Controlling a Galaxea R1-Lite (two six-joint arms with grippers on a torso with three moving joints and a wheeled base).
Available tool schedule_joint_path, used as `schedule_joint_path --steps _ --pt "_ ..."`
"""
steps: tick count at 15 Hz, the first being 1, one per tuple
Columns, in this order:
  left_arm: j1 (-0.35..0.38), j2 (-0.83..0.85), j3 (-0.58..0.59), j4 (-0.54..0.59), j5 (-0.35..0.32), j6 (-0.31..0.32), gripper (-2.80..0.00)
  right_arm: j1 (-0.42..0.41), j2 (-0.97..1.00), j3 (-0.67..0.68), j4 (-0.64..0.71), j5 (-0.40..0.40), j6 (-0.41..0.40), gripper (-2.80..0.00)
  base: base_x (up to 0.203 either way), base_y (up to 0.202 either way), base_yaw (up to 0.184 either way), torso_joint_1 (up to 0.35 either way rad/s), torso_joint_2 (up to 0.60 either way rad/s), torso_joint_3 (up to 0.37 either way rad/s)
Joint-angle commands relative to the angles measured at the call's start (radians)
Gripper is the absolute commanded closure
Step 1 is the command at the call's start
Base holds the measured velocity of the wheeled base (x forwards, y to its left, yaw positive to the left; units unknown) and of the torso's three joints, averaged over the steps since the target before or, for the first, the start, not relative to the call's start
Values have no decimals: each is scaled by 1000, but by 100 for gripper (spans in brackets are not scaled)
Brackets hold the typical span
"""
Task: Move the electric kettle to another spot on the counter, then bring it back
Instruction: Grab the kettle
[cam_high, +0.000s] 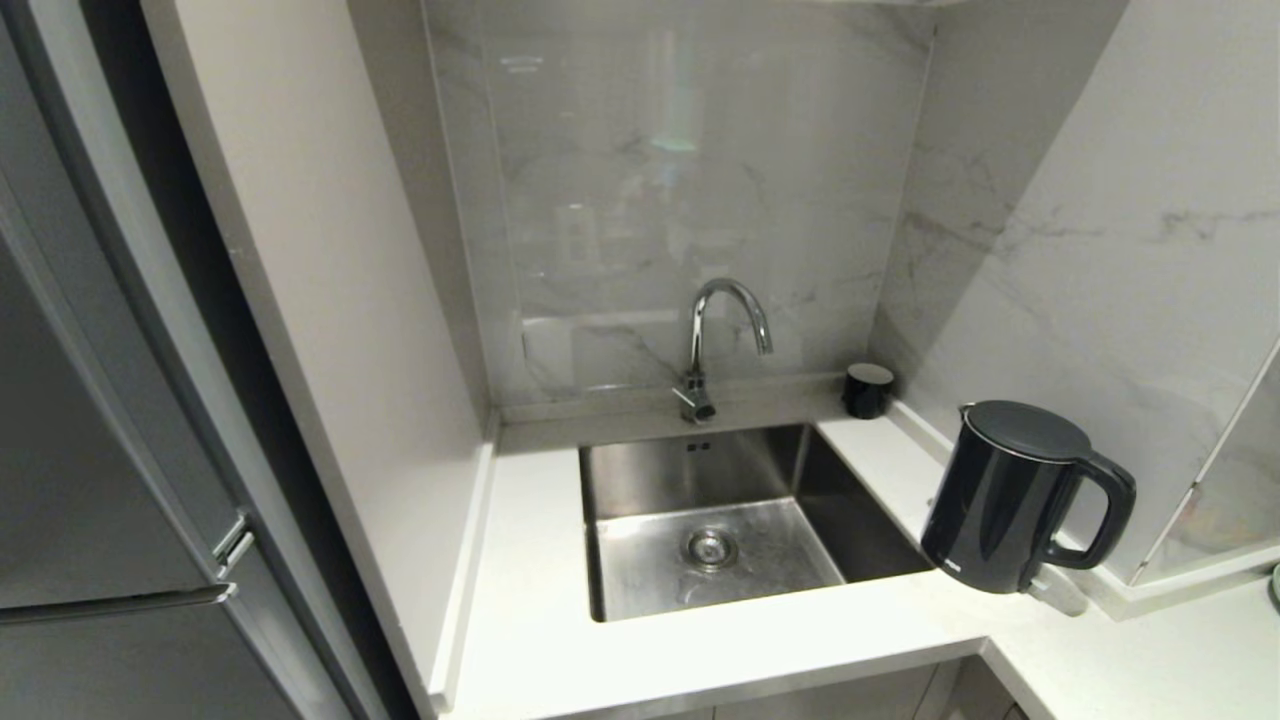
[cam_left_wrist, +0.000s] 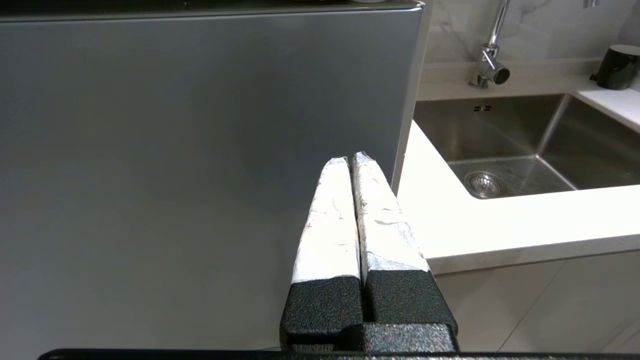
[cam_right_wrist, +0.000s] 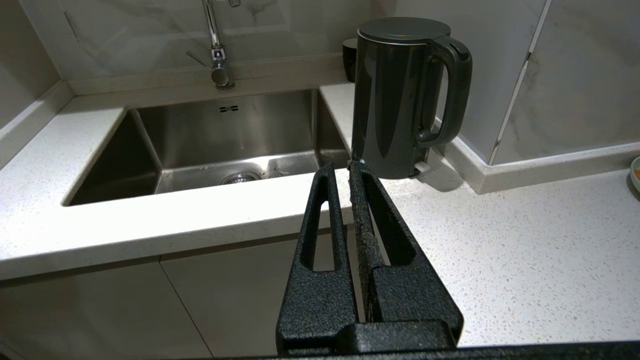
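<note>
The electric kettle (cam_high: 1010, 495) (cam_right_wrist: 400, 100), tall and glossy black with a loop handle, stands upright on the white speckled counter (cam_high: 700, 650) (cam_right_wrist: 500, 250), right of the sink near the wall corner. My right gripper (cam_right_wrist: 341, 167) hangs shut and empty in front of the counter edge, short of the kettle. Low beside a grey panel, left of the counter (cam_left_wrist: 500, 220), my left gripper (cam_left_wrist: 350, 159) is shut with its taped fingers pressed together on nothing. Neither arm shows in the head view.
A steel sink (cam_high: 705, 520) with a chrome tap (cam_high: 710, 340) fills the counter's middle. A small black cup (cam_high: 867, 388) stands at the back corner. The tall grey panel (cam_left_wrist: 200, 175) rises on the left; a marble wall (cam_high: 1100, 250) stands behind the kettle.
</note>
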Motion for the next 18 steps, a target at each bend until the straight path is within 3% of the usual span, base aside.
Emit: schedule_joint_path --steps 1,8,18 --pt "1 0 0 -1 0 -1 0 0 0 0 -1 0 0 0 0 0 0 0 0 0" --pt "0 0 0 -1 0 -1 0 0 1 0 0 0 0 0 0 2 -9 -1 2 0" --pt "0 0 0 -1 0 -1 0 0 2 0 0 0 0 0 2 8 -167 0 6 3"
